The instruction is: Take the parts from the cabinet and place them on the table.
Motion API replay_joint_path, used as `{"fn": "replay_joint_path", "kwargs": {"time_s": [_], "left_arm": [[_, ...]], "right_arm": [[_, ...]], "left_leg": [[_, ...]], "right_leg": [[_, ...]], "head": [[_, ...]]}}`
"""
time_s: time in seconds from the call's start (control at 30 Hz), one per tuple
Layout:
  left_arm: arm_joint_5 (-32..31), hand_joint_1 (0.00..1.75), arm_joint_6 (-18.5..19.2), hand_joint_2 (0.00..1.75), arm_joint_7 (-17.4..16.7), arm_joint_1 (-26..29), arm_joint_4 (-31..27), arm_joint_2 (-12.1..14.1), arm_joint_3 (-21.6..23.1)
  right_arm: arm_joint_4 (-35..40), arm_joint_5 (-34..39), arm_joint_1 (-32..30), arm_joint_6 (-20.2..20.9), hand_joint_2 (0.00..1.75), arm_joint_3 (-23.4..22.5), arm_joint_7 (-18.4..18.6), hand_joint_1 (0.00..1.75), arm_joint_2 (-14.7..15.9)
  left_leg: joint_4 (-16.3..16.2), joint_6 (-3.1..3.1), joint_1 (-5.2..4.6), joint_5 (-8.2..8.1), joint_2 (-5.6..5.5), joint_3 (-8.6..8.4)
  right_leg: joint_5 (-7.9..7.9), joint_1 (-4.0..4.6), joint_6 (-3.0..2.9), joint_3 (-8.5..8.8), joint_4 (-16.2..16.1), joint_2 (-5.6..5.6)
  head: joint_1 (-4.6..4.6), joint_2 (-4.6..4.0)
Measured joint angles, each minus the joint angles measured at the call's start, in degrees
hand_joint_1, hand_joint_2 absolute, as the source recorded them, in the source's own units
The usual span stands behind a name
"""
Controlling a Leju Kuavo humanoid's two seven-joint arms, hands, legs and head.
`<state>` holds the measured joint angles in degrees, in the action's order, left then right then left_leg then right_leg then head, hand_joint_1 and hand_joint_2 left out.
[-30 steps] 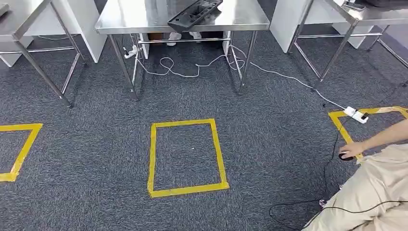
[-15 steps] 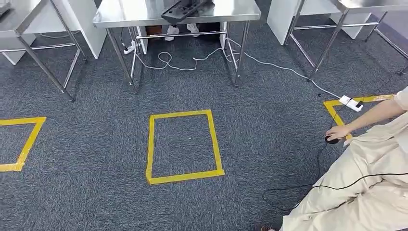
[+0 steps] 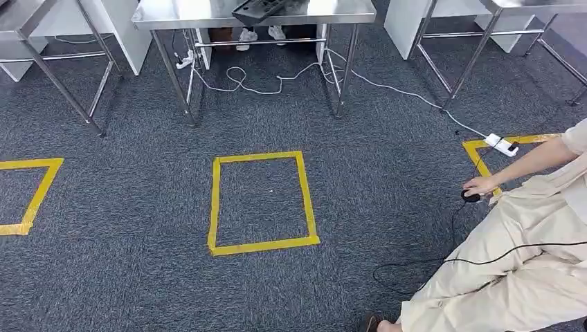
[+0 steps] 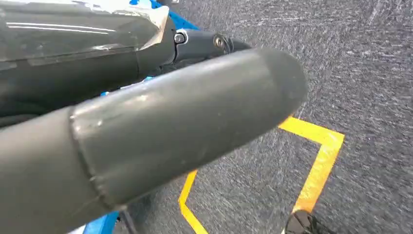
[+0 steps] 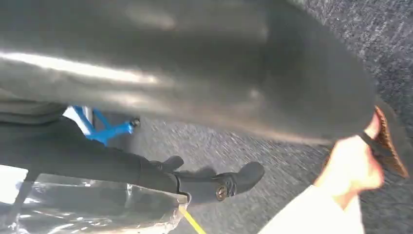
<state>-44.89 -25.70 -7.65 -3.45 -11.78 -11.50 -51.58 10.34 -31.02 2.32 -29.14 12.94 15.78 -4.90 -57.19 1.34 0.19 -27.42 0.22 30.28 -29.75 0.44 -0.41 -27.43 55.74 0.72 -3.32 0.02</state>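
A black, flat moulded part (image 3: 266,8) lies on the steel table (image 3: 339,12) at the far side of the floor, partly cut off by the picture's edge. My left hand (image 4: 185,122) hangs over the grey carpet, its thick grey thumb and dark fingers (image 4: 214,44) stretched out with nothing in them. My right hand (image 5: 195,73) hangs the same way, its dark fingers (image 5: 219,185) straight and bare. Both hands are far from the table and the part.
A yellow tape square (image 3: 259,202) marks the carpet in front of the table. A person in beige (image 3: 526,256) sits on the floor at the right, one hand (image 3: 479,185) on a small black object. White cables (image 3: 277,83), a power strip (image 3: 500,144) and side tables (image 3: 41,21) surround the area.
The whole picture has shifted: tables and tape square sit higher in the head view and more of the seated person shows, so the camera has moved. The part has stayed on the table.
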Motion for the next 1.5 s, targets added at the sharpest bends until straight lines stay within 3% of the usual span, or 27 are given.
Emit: {"fn": "replay_joint_path", "kwargs": {"time_s": [0.27,0.77,0.93,0.97,1.0,1.03,1.1,1.13,1.17,1.2,1.23,1.27,1.3,1.33,1.37,1.47,1.5], "left_arm": [[-0.39,0.0,0.0,0.0,-0.04,0.06,0.02,-0.2,0.15],[-1.27,0.0,0.22,0.0,-0.07,0.14,0.02,-0.22,0.17],[-1.9,0.0,1.05,0.0,-0.04,0.13,0.02,-0.04,0.68],[-1.97,0.0,1.05,0.0,-0.04,0.11,0.02,-0.07,0.81],[-1.97,0.0,1.14,0.0,-0.02,0.08,0.02,-0.18,0.85],[-2.01,0.0,1.18,0.0,0.02,0.1,0.02,-0.17,0.9],[-2.05,0.0,1.2,0.0,0.07,0.1,0.02,-0.17,1.01],[-2.05,0.0,1.2,0.0,0.07,0.13,0.04,-0.17,1.03],[-2.05,0.0,1.22,0.0,0.07,0.15,0.07,-0.17,1.03],[-2.05,0.0,1.27,0.0,0.09,0.15,0.07,-0.2,1.05],[-2.05,0.0,1.33,0.0,0.17,0.14,0.07,-0.22,1.05],[-2.05,0.0,1.38,0.0,0.24,0.14,0.07,-0.24,1.07],[-2.05,0.0,1.4,0.0,0.28,0.13,0.07,-0.26,1.07],[-2.05,0.0,1.38,0.0,0.33,0.13,0.0,0.02,1.07],[-2.05,0.0,1.33,0.0,0.33,0.13,0.09,-0.09,1.07],[-2.23,0.0,1.2,0.0,0.39,-0.06,0.07,-0.13,1.16],[-2.45,0.0,1.2,0.0,0.39,-0.1,0.07,-0.13,1.18]], "right_arm": [[0.0,2.28,-0.03,-0.35,0.0,-2.67,-2.61,0.0,0.17],[0.0,7.83,-0.03,-0.81,0.0,-8.26,-6.34,0.0,0.15],[0.0,9.05,-0.02,-0.74,0.0,-9.79,-6.67,0.0,0.07],[0.0,9.25,-0.01,-0.74,0.0,-10.05,-6.85,0.0,0.09],[0.0,9.42,0.0,-0.74,0.0,-10.31,-6.95,0.0,0.18],[0.0,9.45,0.0,-0.74,0.0,-10.6,-7.06,0.0,0.22],[0.0,9.47,-0.06,-0.74,0.0,-10.99,-7.15,0.0,0.24],[0.0,9.47,-0.12,-0.74,0.0,-11.1,-7.15,0.0,0.28],[-0.02,9.49,-0.28,-0.74,0.0,-11.15,-7.17,0.0,0.28],[-0.02,9.53,-0.42,-0.74,0.0,-11.23,-7.28,0.0,0.33],[-0.02,9.53,-0.49,-0.74,0.0,-11.41,-7.3,0.0,0.42],[-0.02,9.53,-0.45,-0.74,0.0,-11.56,-7.37,0.0,0.48],[-0.02,9.53,-0.34,-0.74,0.0,-11.63,-7.44,0.0,0.52],[-0.02,9.55,-0.16,-0.68,0.0,-11.65,-7.43,0.0,0.24],[-0.02,9.73,0.0,-0.61,0.0,-11.76,-7.43,0.0,0.37],[-0.04,10.21,-0.12,-0.3,0.0,-12.33,-7.43,0.0,0.35],[-0.04,10.43,-0.14,-0.26,0.0,-12.48,-7.39,0.0,0.33]], "left_leg": [[-0.06,0.32,-0.3,0.16,0.0,0.23],[-0.38,0.44,-0.21,0.22,-0.02,0.44],[-0.5,0.89,-0.28,0.21,-0.01,0.61],[0.38,1.42,-0.04,0.65,0.14,0.36],[1.31,1.73,0.51,1.23,0.79,0.03],[1.7,2.23,0.57,1.51,0.93,0.07],[1.69,2.23,0.63,1.56,1.69,0.39],[1.67,2.18,0.61,1.58,2.03,0.48],[1.65,2.09,0.64,1.6,2.44,0.5],[1.62,1.87,0.83,1.58,2.8,0.47],[1.47,1.51,1.1,1.5,3.19,0.45],[1.13,1.0,1.49,1.32,3.64,0.46],[0.51,0.36,1.73,0.93,4.11,0.52],[0.16,-0.24,1.28,0.59,4.42,0.54],[-0.28,-1.07,1.2,0.1,4.82,0.51],[-0.01,-1.94,1.69,0.26,6.14,-0.01],[-0.58,-2.43,2.18,-0.68,4.18,0.18]], "right_leg": [[0.33,-0.43,0.53,-0.21,-0.09,-0.03],[0.47,-0.62,0.71,-0.25,-0.1,-0.02],[0.76,-0.79,1.2,-0.32,-0.38,-0.09],[0.88,-0.24,1.5,-0.28,-0.53,-0.14],[0.19,-0.5,1.44,-0.33,0.51,-0.17],[-1.45,-0.44,1.09,-1.98,3.09,-0.34],[-5.35,-0.98,1.01,-6.93,12.29,-0.52],[-6.47,-1.26,1.31,-8.99,16.23,-0.52],[-6.52,-1.55,1.88,-10.05,18.13,-0.5],[-5.44,-1.96,2.68,-9.65,16.96,-0.49],[-3.51,-2.39,3.67,-8.08,13.36,-0.39],[-1.0,-2.82,4.76,-5.43,7.74,0.14],[1.3,-3.25,5.71,-2.46,1.78,2.06],[1.14,-2.91,5.28,-2.77,1.72,3.6],[1.44,-2.59,4.15,-2.83,1.47,2.69],[1.47,-2.35,2.23,-3.57,1.95,0.96],[1.76,-2.77,1.75,-3.11,1.84,0.37]], "head": [[0.0,0.0],[0.02,0.0],[0.02,0.0],[0.02,0.0],[0.04,0.0],[-0.07,0.0],[-0.11,0.0],[-0.11,0.0],[-0.11,0.0],[-0.11,0.0],[-0.11,0.0],[-0.11,0.0],[-0.15,0.0],[-0.24,0.0],[-0.27,0.0],[-0.13,0.0],[0.0,0.0]]}}
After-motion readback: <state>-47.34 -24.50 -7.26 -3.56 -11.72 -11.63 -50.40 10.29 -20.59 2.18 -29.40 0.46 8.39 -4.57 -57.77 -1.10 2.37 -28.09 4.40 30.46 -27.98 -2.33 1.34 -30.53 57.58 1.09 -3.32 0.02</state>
